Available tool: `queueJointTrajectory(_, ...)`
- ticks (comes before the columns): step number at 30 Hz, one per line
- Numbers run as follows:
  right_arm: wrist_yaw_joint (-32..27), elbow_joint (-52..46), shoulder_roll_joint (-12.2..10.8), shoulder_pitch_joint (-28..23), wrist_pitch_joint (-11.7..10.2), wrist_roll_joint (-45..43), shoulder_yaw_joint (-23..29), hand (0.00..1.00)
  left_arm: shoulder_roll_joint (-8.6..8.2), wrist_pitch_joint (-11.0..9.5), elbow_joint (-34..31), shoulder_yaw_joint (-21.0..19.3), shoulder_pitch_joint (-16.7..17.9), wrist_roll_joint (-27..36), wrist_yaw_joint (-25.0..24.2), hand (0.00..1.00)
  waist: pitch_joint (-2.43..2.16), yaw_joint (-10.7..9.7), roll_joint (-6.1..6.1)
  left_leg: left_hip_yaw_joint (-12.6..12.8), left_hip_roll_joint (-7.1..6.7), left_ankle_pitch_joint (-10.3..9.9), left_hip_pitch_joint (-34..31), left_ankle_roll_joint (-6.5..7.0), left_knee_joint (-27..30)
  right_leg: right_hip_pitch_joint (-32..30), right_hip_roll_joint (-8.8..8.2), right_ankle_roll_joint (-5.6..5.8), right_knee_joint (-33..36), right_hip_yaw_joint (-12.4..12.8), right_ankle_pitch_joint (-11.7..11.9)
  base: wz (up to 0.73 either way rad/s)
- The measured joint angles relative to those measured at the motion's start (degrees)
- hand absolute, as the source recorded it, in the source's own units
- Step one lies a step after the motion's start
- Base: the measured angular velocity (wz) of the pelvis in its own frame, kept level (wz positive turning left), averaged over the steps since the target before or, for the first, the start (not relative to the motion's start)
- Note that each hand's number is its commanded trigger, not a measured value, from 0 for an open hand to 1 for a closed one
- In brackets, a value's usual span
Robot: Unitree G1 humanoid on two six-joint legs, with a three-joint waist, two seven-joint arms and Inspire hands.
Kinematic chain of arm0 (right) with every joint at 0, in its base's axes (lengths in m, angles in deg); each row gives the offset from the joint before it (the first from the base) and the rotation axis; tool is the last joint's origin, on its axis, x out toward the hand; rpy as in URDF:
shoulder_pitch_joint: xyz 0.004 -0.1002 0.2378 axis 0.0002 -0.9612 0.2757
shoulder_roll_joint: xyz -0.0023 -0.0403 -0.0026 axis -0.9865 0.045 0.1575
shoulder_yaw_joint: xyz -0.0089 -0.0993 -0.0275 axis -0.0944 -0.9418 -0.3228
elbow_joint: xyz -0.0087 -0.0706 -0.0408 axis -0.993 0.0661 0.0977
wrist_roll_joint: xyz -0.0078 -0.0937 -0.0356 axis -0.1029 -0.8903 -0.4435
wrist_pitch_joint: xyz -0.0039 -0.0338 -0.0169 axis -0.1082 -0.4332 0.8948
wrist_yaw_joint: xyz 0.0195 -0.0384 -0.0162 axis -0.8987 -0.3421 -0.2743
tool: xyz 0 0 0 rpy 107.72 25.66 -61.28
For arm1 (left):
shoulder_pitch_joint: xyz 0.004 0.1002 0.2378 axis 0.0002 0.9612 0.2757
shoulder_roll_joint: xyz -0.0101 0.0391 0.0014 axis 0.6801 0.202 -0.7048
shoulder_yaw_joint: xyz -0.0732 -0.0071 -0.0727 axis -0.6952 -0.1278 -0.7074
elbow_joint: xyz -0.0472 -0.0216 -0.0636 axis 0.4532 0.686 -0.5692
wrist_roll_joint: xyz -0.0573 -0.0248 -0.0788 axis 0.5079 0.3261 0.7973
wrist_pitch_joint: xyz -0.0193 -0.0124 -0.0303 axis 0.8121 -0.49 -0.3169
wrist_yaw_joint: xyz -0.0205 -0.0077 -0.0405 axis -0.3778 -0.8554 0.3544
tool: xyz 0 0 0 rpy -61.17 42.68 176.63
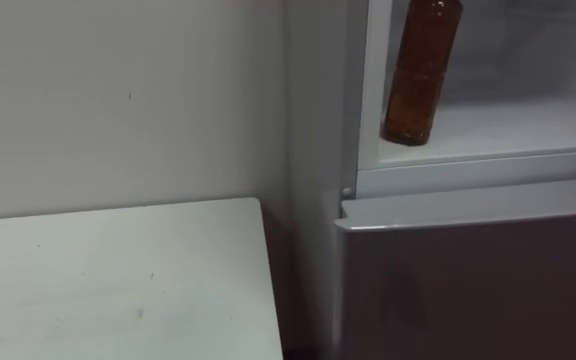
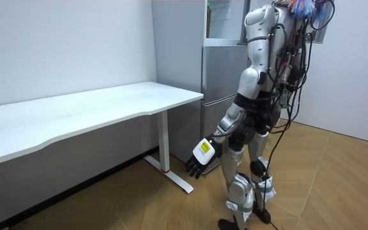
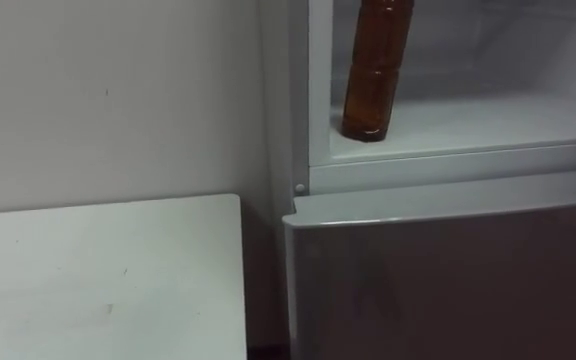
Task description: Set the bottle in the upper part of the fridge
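At the left front of the upper fridge shelf (image 1: 508,128) the brown bottle (image 1: 421,70) stands upright, while the left hand (image 2: 201,155) hangs by the robot's thigh, fingers (image 2: 195,168) relaxed and empty

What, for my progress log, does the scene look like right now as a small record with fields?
bottle: brown, upright inside the upper fridge, near its front left corner
upper fridge: open, inside visible
lower fridge door: shut
table: white, left of the fridge
left hand: hangs low at the robot's side, fingers relaxed, holding nothing
robot: stands facing the fridge, by the table's end
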Motion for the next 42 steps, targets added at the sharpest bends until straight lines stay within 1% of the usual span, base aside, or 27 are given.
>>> queueJointTrajectory(2,-0.7,0.0,0.0,0.0,0.0,0.9,1.6,0.00,0.00,0.0,0.0,-0.3,0.3,-0.2,0.3,0.00,-0.03,-0.2,-0.04,0.0,-0.01,0.0,0.0,0.00,0.0,0.0,-0.03,0.00,0.1,0.0,-0.1,0.00)
queueJointTrajectory(6,-2.6,0.0,0.0,-0.1,0.2,1.8,4.9,0.00,0.06,0.7,0.0,-2.9,1.1,-0.6,1.1,0.00,-0.15,-1.2,-0.36,0.0,0.01,0.0,0.2,-0.01,0.1,0.0,0.00,0.00,0.1,0.0,-0.1,0.00)
queueJointTrajectory(8,-4.2,-0.1,0.1,0.2,0.6,5.0,7.7,0.00,0.19,1.2,0.0,-4.6,1.1,-0.6,1.1,0.00,-0.22,-1.3,-0.60,0.1,0.00,0.0,0.4,0.00,0.0,0.0,-0.03,0.00,0.1,0.1,-0.1,-0.02)
queueJointTrajectory(12,-7.1,-0.8,0.3,0.3,0.7,6.4,11.3,0.00,0.35,1.6,-0.3,-6.0,1.2,-0.6,1.0,0.00,-0.19,-1.9,-1.00,0.2,-0.01,0.0,0.5,0.00,0.0,0.0,-0.03,0.01,0.2,0.1,-0.1,0.00)
queueJointTrajectory(15,-8.9,-2.8,0.6,0.5,0.7,7.9,12.8,0.00,0.50,1.5,-0.8,-6.6,1.4,-0.6,1.0,0.00,-0.16,-2.8,-1.32,0.2,-0.03,0.0,0.5,0.00,-0.1,0.0,-0.05,0.02,0.2,0.1,-0.1,0.00)
queueJointTrajectory(16,-9.2,-3.1,0.7,0.6,0.7,7.9,13.2,0.00,0.56,1.5,-0.8,-6.6,1.4,-0.6,1.0,0.00,-0.21,-2.9,-1.50,0.2,-0.03,0.0,0.5,0.00,-0.1,0.0,-0.05,0.02,0.2,0.1,-0.1,0.00)
queueJointTrajectory(17,-10.1,-4.5,0.7,0.5,0.7,8.3,13.7,0.00,0.69,1.5,-0.9,-6.7,1.5,-0.7,1.0,0.00,-0.25,-3.0,-1.80,0.3,-0.03,0.0,0.6,0.00,-0.1,0.0,-0.04,0.02,0.3,0.2,-0.1,0.00)
queueJointTrajectory(21,-14.1,-9.0,0.8,0.0,0.7,10.2,16.9,0.00,0.96,1.6,-0.9,-7.8,1.7,-1.7,1.0,0.00,-0.15,-3.3,-2.34,0.5,-0.04,0.0,0.7,0.00,-0.2,0.0,-0.05,0.02,0.3,0.2,-0.1,0.00)
queueJointTrajectory(23,-16.8,-12.2,1.0,0.1,0.7,12.4,20.1,0.00,1.05,2.0,-1.9,-9.5,1.7,-1.8,1.0,0.00,-0.06,-3.4,-2.77,0.5,-0.02,0.0,0.5,0.00,-0.2,-0.2,-0.10,0.02,0.4,0.2,-0.1,0.00)
queueJointTrajectory(25,-18.9,-15.5,1.3,-0.1,0.3,13.3,21.9,0.00,1.15,2.1,-3.7,-10.4,2.2,-2.2,1.0,0.00,-0.04,-3.8,-2.94,0.5,-0.04,0.0,0.0,0.01,-0.1,-0.9,-0.19,0.04,1.0,0.4,-0.3,0.00)
queueJointTrajectory(26,-20.1,-17.9,1.4,-0.1,-0.4,14.9,23.1,0.00,1.21,2.1,-4.8,-11.1,2.8,-2.2,1.0,0.00,-0.04,-4.4,-3.04,0.6,-0.09,0.0,-0.1,0.01,-0.1,-1.1,-0.19,0.08,1.2,0.6,-0.5,-0.04)
queueJointTrajectory(28,-21.9,-20.6,1.9,-0.2,-1.1,17.5,24.5,0.00,1.49,2.0,-6.3,-11.1,3.0,-2.2,1.0,0.00,-0.04,-4.7,-3.02,1.1,-0.03,0.0,-0.2,0.02,-0.1,-1.4,-0.12,0.08,1.2,1.1,-0.5,-0.09)
queueJointTrajectory(29,-23.3,-22.0,2.5,-0.1,-1.9,18.9,24.5,0.00,1.68,1.8,-7.0,-11.1,2.9,-2.2,0.9,0.00,-0.04,-4.7,-3.02,1.3,0.00,0.0,-0.5,0.02,-0.1,-1.9,-0.06,0.06,1.3,1.4,-0.5,-0.11)
queueJointTrajectory(31,-25.0,-23.6,3.6,-0.2,-2.1,19.6,24.9,0.00,1.74,1.1,-7.4,-11.1,2.8,-3.1,0.9,0.00,-0.26,-4.6,-3.35,1.7,-0.01,0.0,-0.7,0.02,-0.2,-2.6,-0.12,0.06,1.9,1.7,-0.5,-0.12)
queueJointTrajectory(32,-26.1,-24.7,4.2,-0.1,-2.5,19.7,25.1,0.00,1.82,1.0,-7.4,-11.1,2.8,-3.8,0.9,0.00,-0.15,-4.8,-3.21,1.7,-0.02,0.0,-1.0,0.02,-0.2,-2.7,-0.15,0.05,2.0,1.7,-0.5,-0.06)
queueJointTrajectory(34,-27.7,-25.5,5.0,0.1,-2.8,19.6,25.9,0.00,2.05,1.0,-7.4,-11.1,3.0,-3.9,1.0,0.00,-0.30,-5.6,-3.53,1.8,-0.02,0.0,-0.9,0.02,-0.3,-2.6,-0.12,0.09,2.0,1.8,-0.5,0.00)
queueJointTrajectory(36,-29.9,-27.1,6.2,0.5,-2.8,19.8,27.6,0.00,2.08,1.1,-7.4,-11.1,3.3,-3.8,1.0,0.00,-0.27,-5.9,-3.71,1.9,-0.06,0.0,-0.9,0.02,-0.4,-2.7,-0.11,0.13,2.0,1.9,-0.6,0.00)
queueJointTrajectory(40,-32.8,-31.2,8.1,0.4,-3.1,20.2,28.6,0.00,2.19,1.1,-7.3,-11.0,3.2,-3.7,1.0,0.00,-0.18,-5.9,-4.17,1.9,-0.03,0.0,-0.3,0.02,-0.5,-2.4,-0.09,0.12,1.9,1.9,-0.6,-0.02)
queueJointTrajectory(42,-34.5,-34.1,9.2,0.5,-4.4,20.2,29.1,0.00,2.19,1.0,-7.4,-11.0,3.1,-3.7,1.0,0.00,-0.11,-5.9,-4.32,1.9,-0.03,0.0,0.0,0.02,-0.5,-2.2,-0.07,0.11,1.8,1.9,-0.6,0.00)
